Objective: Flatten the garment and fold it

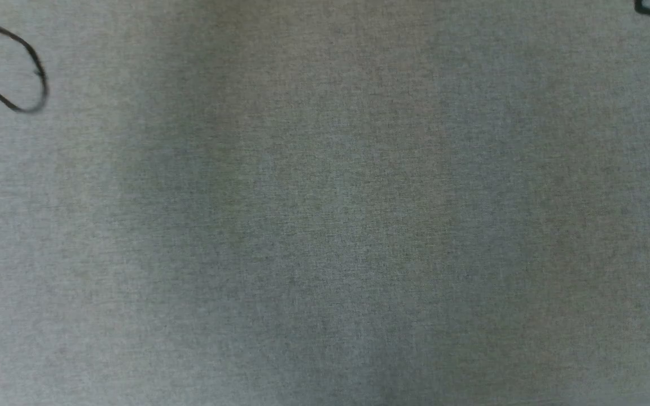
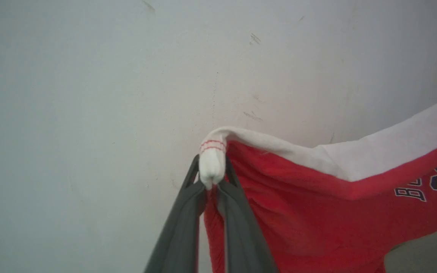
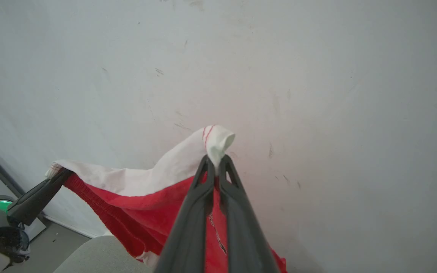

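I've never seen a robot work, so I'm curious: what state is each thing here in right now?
Small red basketball shorts with white trim: held up, hanging between both grippers, unfolded.
Left gripper: shut on a white corner.
Right gripper: shut on another white corner.

The garment (image 2: 317, 220), thin red shorts with a white band along the top edge, hangs aloft, pinched at two white corners and stretched between them. The band sags in the middle; dark "23" lettering shows on the red fabric below.
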